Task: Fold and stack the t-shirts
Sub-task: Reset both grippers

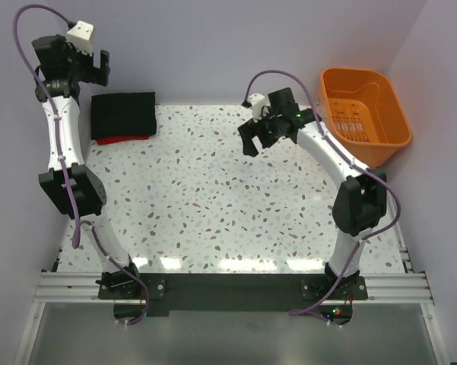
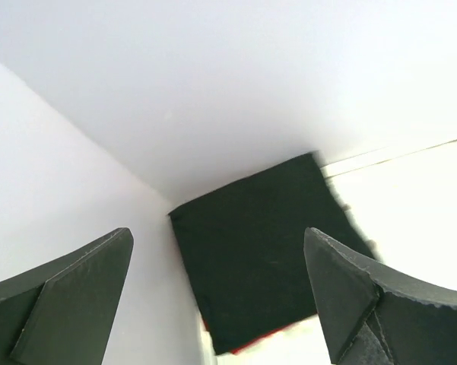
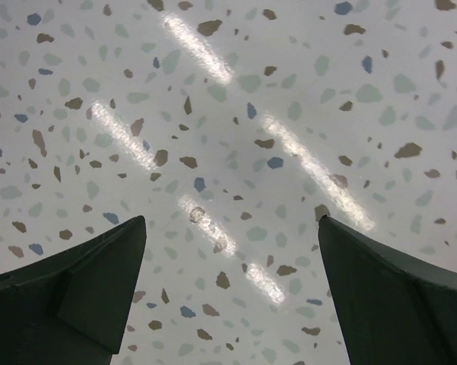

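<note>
A folded black t-shirt [image 1: 122, 114] lies at the table's far left corner, on top of a folded red t-shirt [image 1: 122, 139] whose edge shows along its near side. In the left wrist view the black shirt [image 2: 262, 243] is a dark rectangle with a thin red edge [image 2: 266, 339] below it. My left gripper [image 1: 99, 67] is open and empty, raised above and just behind the stack. My right gripper [image 1: 252, 138] is open and empty, above bare table at the far middle right. The right wrist view shows only speckled tabletop between the open fingers [image 3: 84, 289].
An orange plastic basket [image 1: 364, 114] stands at the far right corner, behind the right arm. White walls close the table at the back and both sides. The speckled tabletop [image 1: 213, 198] lies between the arms.
</note>
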